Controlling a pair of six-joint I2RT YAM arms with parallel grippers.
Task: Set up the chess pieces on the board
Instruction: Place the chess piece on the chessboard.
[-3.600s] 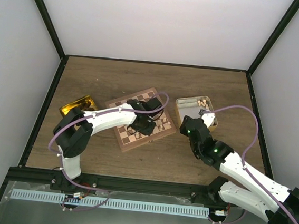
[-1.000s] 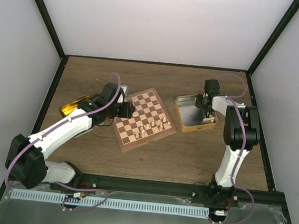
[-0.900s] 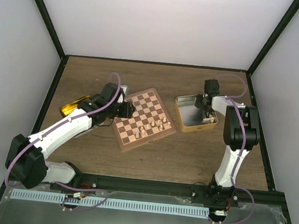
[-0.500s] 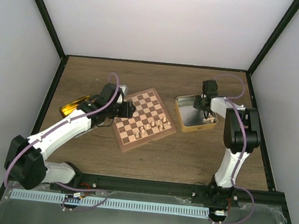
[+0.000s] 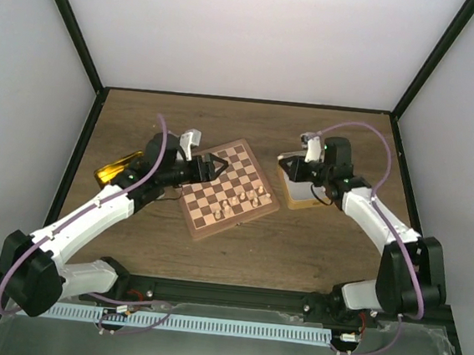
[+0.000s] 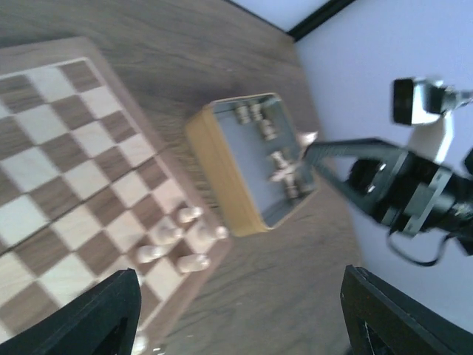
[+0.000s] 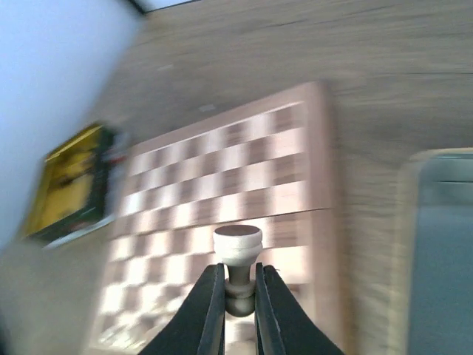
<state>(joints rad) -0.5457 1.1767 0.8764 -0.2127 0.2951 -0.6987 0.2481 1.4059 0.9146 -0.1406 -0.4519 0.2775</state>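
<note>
Right jaws pinch a pale piece [image 7: 236,255] by its stem, held up beside the tin [image 6: 222,185]; left jaws spread, empty, by the board [image 5: 205,204]. Carrying's the step now, I'd say. Next, bring it to the open left jaws and hand it over.

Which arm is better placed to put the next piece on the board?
Left. The right gripper is shut on a pale chess piece and faces the board. The left gripper is open and empty at the board's left edge, ready to take the piece.
</note>
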